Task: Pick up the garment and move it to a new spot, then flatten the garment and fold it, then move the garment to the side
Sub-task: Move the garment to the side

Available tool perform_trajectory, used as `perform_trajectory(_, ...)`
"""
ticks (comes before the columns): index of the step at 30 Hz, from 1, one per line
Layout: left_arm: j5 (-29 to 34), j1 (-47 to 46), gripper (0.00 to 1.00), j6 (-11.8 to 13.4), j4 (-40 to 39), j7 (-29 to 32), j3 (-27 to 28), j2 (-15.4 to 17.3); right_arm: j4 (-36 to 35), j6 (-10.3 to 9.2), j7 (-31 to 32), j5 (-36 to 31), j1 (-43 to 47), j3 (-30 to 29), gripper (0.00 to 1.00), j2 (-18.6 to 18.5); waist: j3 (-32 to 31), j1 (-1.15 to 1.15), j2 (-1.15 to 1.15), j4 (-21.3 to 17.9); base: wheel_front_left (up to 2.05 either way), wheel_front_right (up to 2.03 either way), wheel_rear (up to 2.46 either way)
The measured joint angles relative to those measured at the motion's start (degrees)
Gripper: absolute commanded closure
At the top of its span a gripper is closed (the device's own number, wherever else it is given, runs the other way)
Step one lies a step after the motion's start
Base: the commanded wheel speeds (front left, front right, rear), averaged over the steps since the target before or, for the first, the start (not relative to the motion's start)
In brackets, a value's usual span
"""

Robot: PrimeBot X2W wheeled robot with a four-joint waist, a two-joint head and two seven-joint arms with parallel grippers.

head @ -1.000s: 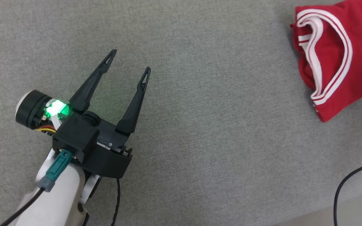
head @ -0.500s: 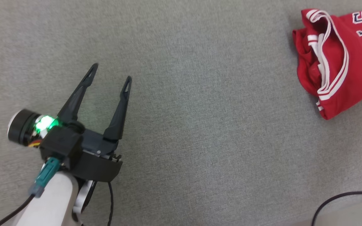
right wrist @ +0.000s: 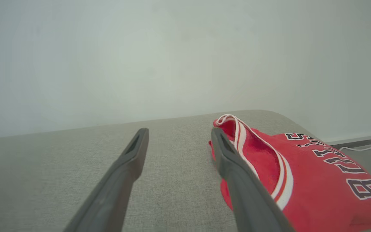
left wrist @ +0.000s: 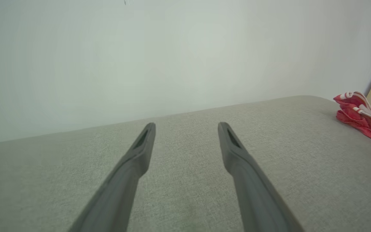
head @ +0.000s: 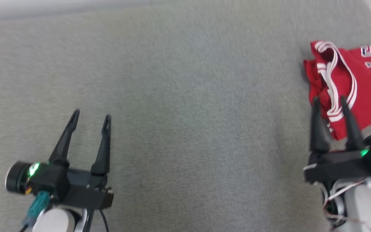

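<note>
The red shirt (head: 366, 96) lies on the grey cloth top (head: 185, 96), far over on the right side, near the round corner; it is bunched up, with white stripes along its edges and dark letters on it; nothing holds it. The right gripper (head: 329, 98) is just at the near left edge of the shirt; its two dark fingers stand wide apart with nothing between them; in the right wrist view one finger (right wrist: 237, 180) crosses in front of the shirt's edge, and I cannot tell if it touches the cloth. The left gripper (head: 91, 113) is well apart from the shirt, over the left part of the grey cloth top; its fingers are wide apart too, and they hold nothing. A pale wall (left wrist: 172, 48) stands behind the grey cloth top; a thin white cord (right wrist: 366, 149) lies on the floor past the corner; the head view is a bit blurry.
</note>
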Motion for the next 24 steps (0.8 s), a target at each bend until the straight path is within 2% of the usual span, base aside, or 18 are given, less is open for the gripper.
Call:
perform_trajectory(7, -1.75, 4.96, 0.0, 0.87, 0.9, -1.22, 1.85, 0.21, -2.43, 0.0, 0.59, -1.3, 5.95, 2.46, 0.0, 2.15, -5.18, 0.0, 0.0, 2.44, 0.0, 0.0, 0.0)
perform_trajectory(15, -4.19, 9.55, 0.0, 0.86, 1.88, -1.76, 2.16, -0.43, -6.44, 0.0, 4.24, -3.44, 13.34, 0.12, 0.0, 3.55, -10.69, 0.0, 0.0, 5.3, 0.0, 0.0, 0.0)
perform_trajectory(24, -4.94, 12.56, 0.0, 1.36, 2.87, -2.12, 3.03, 0.11, -10.81, 0.0, 7.67, -5.28, 19.63, 0.11, 0.0, 4.47, -15.96, 0.0, -0.01, 7.78, 0.0, 0.0, 0.0)
